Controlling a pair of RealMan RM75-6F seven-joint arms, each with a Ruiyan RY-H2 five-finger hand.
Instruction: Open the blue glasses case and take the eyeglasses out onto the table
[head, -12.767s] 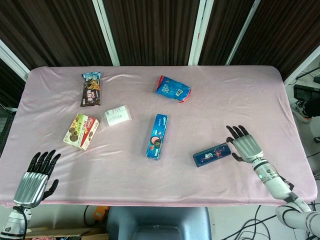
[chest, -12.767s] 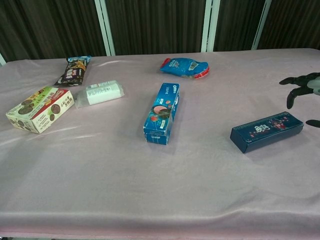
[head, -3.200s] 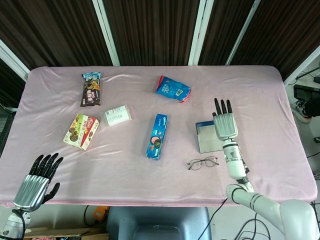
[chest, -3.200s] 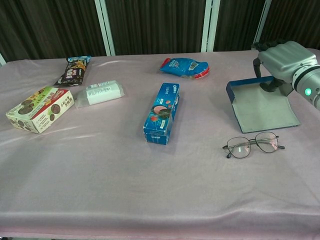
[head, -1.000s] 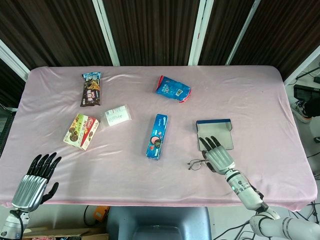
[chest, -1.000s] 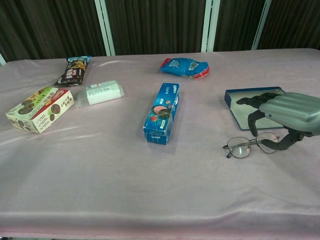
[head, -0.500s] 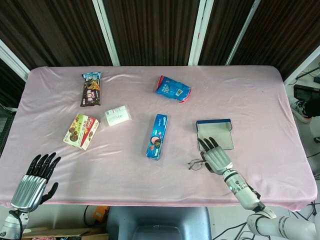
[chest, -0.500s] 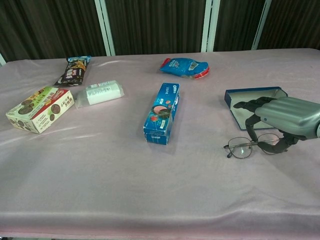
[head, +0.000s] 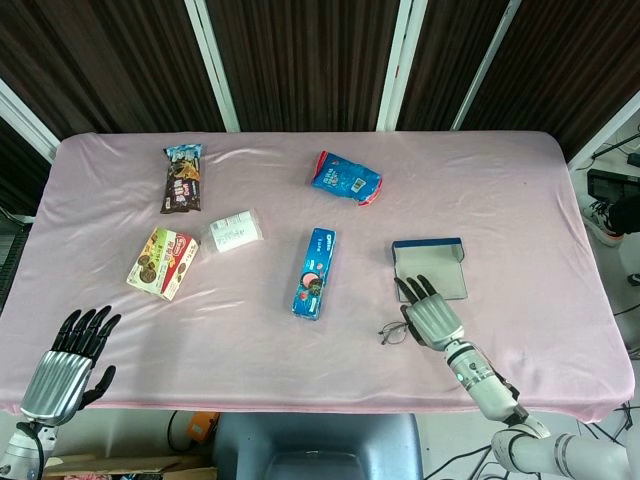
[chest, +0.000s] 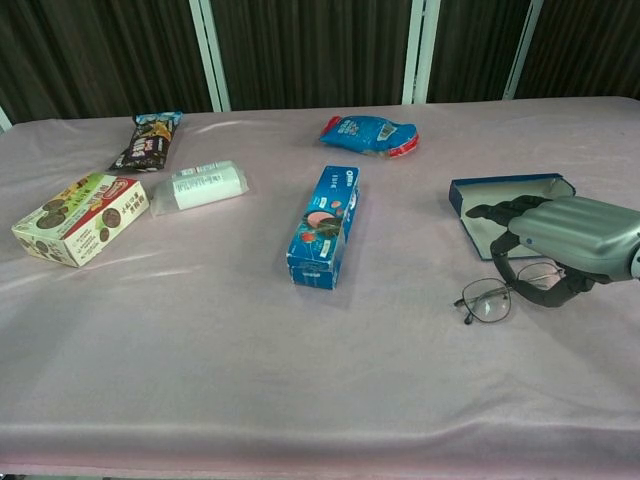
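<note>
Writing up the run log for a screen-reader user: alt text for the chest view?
On a pink-clothed table, the right robot hand arches over wire-rimmed eyeglasses lying beside the opened blue glasses case. Further left lie a blue cookie box, a blue snack bag, a clear packet, a green-and-red box and a dark wrapper.

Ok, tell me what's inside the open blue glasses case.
The blue glasses case lies open, showing only its bare grey lining; no eyeglasses inside. The right hand covers its near edge, so that strip is hidden. The eyeglasses lie on the table just in front, partly under that hand.
</note>
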